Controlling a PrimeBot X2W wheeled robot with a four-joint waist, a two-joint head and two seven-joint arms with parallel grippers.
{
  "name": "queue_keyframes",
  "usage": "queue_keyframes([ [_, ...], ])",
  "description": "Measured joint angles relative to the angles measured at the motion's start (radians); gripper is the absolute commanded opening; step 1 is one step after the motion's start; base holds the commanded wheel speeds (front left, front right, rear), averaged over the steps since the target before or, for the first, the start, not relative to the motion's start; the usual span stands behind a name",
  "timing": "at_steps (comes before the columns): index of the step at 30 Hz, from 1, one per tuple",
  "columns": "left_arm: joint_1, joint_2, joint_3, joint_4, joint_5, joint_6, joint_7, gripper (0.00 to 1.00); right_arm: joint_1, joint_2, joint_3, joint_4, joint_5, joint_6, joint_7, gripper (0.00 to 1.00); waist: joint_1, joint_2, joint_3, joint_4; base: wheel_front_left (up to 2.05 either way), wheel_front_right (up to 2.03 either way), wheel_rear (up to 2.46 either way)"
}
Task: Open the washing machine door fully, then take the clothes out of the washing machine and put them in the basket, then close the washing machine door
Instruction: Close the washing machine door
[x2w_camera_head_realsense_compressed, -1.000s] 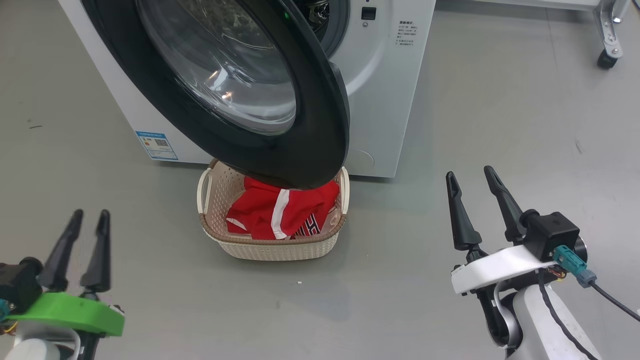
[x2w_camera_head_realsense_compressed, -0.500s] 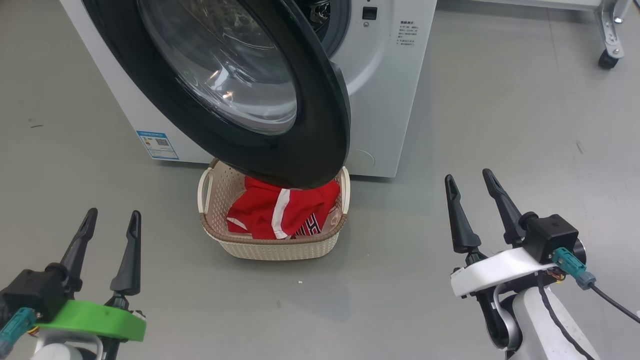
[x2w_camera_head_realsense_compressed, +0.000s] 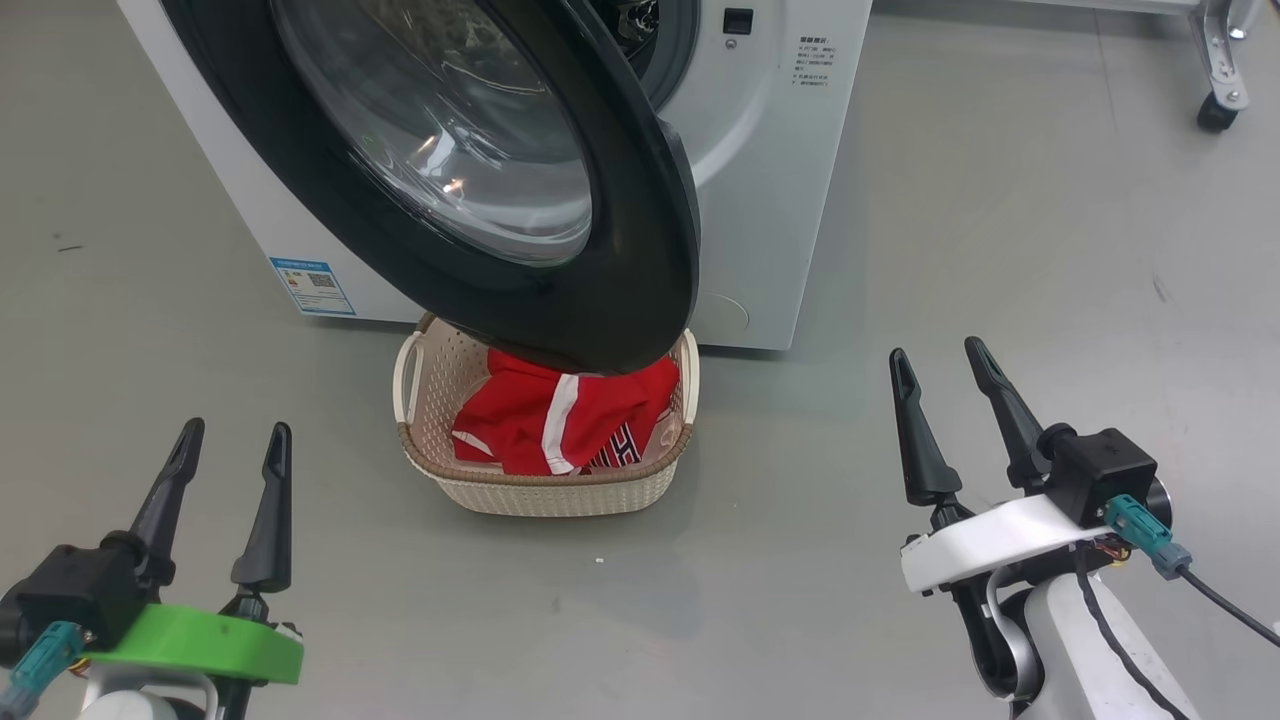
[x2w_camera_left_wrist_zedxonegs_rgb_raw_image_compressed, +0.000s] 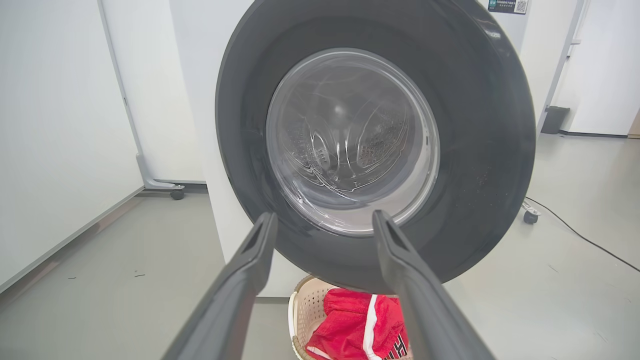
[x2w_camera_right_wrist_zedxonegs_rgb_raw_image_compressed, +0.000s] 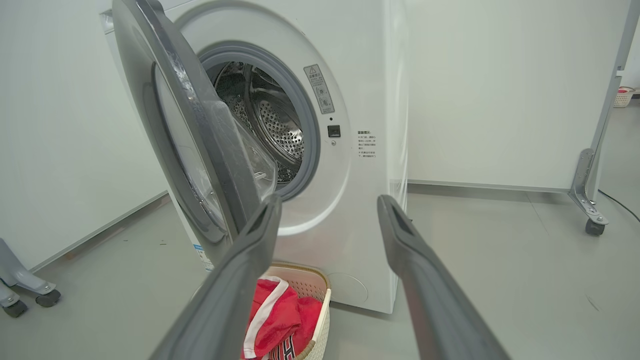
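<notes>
Crumpled red clothes (x2w_camera_head_realsense_compressed: 560, 420) lie in the perforated cream basket (x2w_camera_head_realsense_compressed: 540, 482) under the glossy round door (x2w_camera_head_realsense_compressed: 640, 300). Left end effector (x2w_camera_head_realsense_compressed: 238, 430) and right end effector (x2w_camera_head_realsense_compressed: 935, 350) gape wide, empty.

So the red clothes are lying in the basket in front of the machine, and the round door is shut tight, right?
Not quite: the door stands open, as the right wrist view shows. The red clothes do lie in the basket.

Left hand (x2w_camera_head_realsense_compressed: 238, 430) green-collared; right hand (x2w_camera_head_realsense_compressed: 936, 352) white-collared, teal plug (x2w_camera_head_realsense_compressed: 1135, 525), black cable (x2w_camera_head_realsense_compressed: 1230, 605).
</notes>
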Motion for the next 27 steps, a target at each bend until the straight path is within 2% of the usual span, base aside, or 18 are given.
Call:
queue_keyframes([
  [25,0.010,-0.052,0.031,-0.003,0.054,-0.027,0.000,1.00,0.000,0.001,-0.003,-0.005,0.000,0.000,0.000,1.00,0.0000,0.0000,0.021,-0.003,0.00,0.00,0.00],
  [26,0.010,-0.053,0.031,-0.004,0.054,-0.028,0.000,1.00,0.000,0.001,-0.002,-0.007,0.000,0.000,0.000,0.48,0.0000,0.0000,0.023,-0.002,0.00,0.00,0.00],
  [27,0.010,-0.053,0.032,-0.004,0.056,-0.028,0.000,1.00,0.000,0.001,-0.001,-0.009,0.000,0.000,0.000,0.34,0.0000,0.0000,0.025,-0.002,0.00,0.00,0.00],
])
